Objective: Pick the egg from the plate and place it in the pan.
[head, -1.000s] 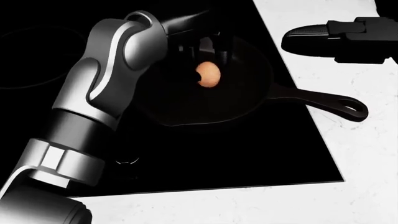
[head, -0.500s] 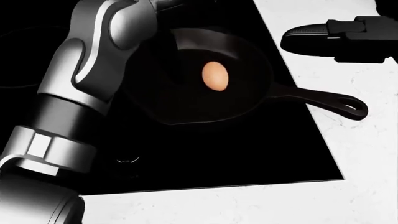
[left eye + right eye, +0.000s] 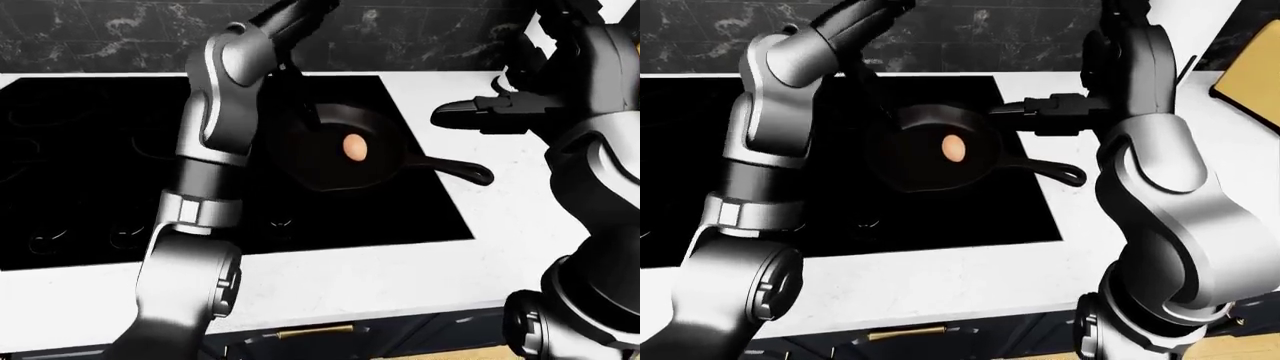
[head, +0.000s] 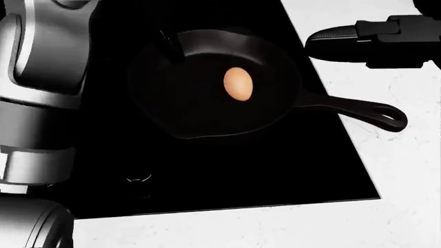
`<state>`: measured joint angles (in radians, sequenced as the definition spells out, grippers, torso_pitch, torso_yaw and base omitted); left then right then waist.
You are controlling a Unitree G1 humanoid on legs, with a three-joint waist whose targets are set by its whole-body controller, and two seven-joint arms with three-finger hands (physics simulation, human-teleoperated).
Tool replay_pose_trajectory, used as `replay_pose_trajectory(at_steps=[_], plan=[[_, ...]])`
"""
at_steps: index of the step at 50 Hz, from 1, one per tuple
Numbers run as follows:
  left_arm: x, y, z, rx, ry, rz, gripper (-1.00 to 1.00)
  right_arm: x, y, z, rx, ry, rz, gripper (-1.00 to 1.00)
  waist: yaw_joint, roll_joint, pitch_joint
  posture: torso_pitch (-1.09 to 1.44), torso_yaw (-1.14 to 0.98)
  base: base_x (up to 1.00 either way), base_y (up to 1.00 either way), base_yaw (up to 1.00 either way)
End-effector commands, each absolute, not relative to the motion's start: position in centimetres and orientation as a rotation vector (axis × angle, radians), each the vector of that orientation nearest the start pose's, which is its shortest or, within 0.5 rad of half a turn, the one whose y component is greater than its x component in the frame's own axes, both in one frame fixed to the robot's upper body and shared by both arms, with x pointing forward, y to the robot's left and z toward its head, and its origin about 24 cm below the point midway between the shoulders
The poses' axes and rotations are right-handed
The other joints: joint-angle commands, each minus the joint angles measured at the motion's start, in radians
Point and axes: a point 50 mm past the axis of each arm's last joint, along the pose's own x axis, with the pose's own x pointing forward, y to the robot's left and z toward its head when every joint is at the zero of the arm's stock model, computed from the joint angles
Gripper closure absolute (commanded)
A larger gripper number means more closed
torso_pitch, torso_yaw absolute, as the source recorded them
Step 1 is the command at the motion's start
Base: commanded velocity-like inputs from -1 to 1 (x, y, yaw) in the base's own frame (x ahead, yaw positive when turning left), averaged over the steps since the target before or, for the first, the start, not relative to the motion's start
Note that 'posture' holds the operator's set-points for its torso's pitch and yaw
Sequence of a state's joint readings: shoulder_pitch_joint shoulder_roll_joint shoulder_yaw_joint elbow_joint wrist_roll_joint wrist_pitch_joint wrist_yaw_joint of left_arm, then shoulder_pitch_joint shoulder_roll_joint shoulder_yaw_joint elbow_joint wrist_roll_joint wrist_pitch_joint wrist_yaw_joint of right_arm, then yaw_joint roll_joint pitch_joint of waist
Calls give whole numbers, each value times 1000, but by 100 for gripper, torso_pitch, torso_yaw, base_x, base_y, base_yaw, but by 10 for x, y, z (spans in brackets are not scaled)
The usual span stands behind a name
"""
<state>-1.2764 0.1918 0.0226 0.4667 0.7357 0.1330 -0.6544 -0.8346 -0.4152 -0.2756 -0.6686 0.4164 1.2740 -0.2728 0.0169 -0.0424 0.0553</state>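
Now the egg (image 4: 238, 83) lies inside the pan (image 4: 200, 111), a little toward the upper right of the pan's middle in the head view, touching nothing but the pan's floor. The pan sits on the black stove (image 4: 227, 175), its handle (image 4: 358, 109) reaching right past the stove's edge over the white bench (image 4: 386, 217). To the left of the pan the left arm (image 3: 215, 112) stands raised; its hand runs out at the top of the left-eye view, so whether its fingers are open or closed cannot be told. Up and to the right of the pan the right hand (image 3: 500, 111) hovers over the bench, fingers (image 4: 331, 39) stretched out flat toward the pan, holding nothing.
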Motion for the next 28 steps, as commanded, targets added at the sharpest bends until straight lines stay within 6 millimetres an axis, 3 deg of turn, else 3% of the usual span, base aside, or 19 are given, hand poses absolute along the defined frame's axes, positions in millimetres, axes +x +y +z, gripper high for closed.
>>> replay_pose_trajectory(at_steps=[1, 10, 18, 28], plan=[[368, 86, 351, 1019, -445, -338, -100, 257, -185, 317, -93, -341, -130, -100, 0, -2, -29, 0, 0, 0, 0, 0], [350, 112, 353, 853, -388, -243, -100, 254, -181, 323, -108, -350, -116, -100, -2, 5, -26, 0, 0, 0, 0, 0], [327, 120, 352, 749, -378, -211, -100, 251, -179, 326, -110, -357, -112, -100, -2, 6, -21, 0, 0, 0, 0, 0], [299, 129, 351, 496, -414, -124, -100, 250, -174, 345, -184, -360, -113, -100, -4, 8, -16, 0, 0, 0, 0, 0]])
